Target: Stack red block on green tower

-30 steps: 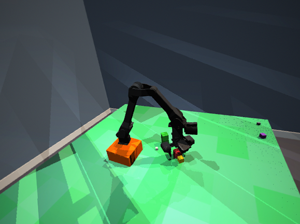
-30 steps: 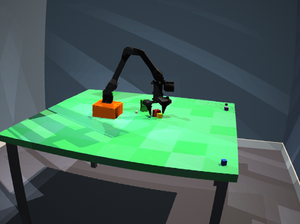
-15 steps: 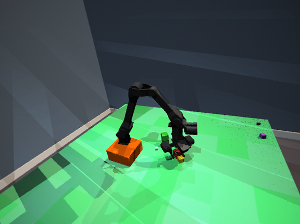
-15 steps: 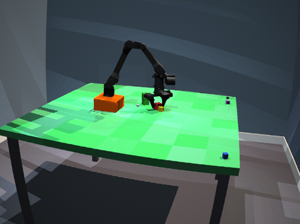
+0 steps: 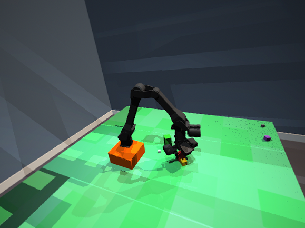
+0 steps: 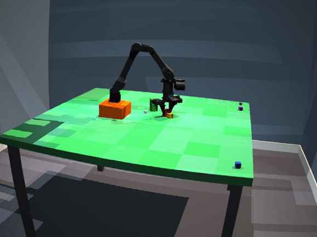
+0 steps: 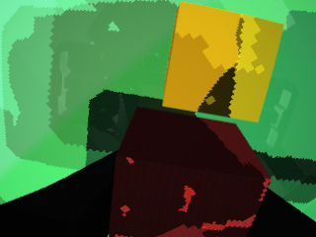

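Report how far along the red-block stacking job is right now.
Done: the gripper is down at the table and shut on the red block, with the yellow block right beside it. In hand: the grasp only; whether the red block has left the table cannot be told. Left: lift it, carry it over to the green tower, which stands upright with nothing on top, set it down and release without toppling the tower.
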`<action>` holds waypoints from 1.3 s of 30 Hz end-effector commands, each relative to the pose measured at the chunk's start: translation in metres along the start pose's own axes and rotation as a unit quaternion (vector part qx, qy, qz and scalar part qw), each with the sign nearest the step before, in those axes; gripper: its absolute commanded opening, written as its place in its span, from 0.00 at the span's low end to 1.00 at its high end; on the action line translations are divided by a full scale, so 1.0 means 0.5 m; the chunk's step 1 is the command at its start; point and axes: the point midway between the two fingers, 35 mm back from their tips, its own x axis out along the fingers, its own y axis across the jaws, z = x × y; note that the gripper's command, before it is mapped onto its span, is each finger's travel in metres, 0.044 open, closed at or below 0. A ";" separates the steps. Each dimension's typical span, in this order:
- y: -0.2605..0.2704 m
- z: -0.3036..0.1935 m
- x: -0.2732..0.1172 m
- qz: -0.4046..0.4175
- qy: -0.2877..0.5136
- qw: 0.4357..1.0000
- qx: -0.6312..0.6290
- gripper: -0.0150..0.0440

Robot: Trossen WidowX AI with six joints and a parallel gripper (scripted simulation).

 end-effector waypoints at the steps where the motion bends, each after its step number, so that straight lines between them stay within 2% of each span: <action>1: 0.002 0.001 -0.019 0.002 0.000 1.000 -0.002 0.29; 2: 0.002 0.001 -0.029 0.002 0.000 1.000 -0.002 0.25; 24: 0.001 0.001 -0.228 0.003 0.000 1.000 -0.002 0.25; 34: -0.001 -0.001 -0.233 0.002 0.000 1.000 -0.002 0.25; 39: 0.000 -0.051 -0.235 0.002 0.002 1.000 -0.002 0.25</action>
